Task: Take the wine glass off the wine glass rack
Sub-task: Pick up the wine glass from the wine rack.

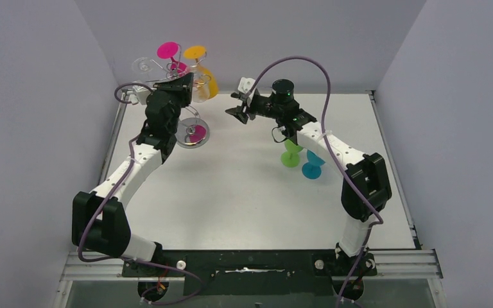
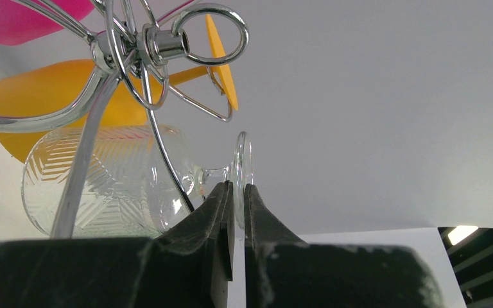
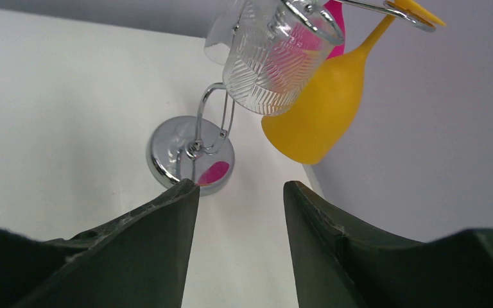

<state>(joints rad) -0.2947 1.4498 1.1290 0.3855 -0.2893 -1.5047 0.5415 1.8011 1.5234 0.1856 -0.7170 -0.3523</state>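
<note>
Currently the left end effector pinches the foot of the clear patterned wine glass hanging on the silver wire rack at the desk's far-left corner; the right end effector gapes empty.

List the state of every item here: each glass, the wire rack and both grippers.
Silver wire wine glass rack: upright on white table.
Clear patterned wine glass: hanging from rack.
Orange plastic wine glass: hanging from rack.
Pink wine glass: hanging from rack.
Green glass: on table, off rack.
Blue glass: on table, off rack.
Left gripper: shut, at clear glass's foot.
Right gripper: open, empty.
</note>
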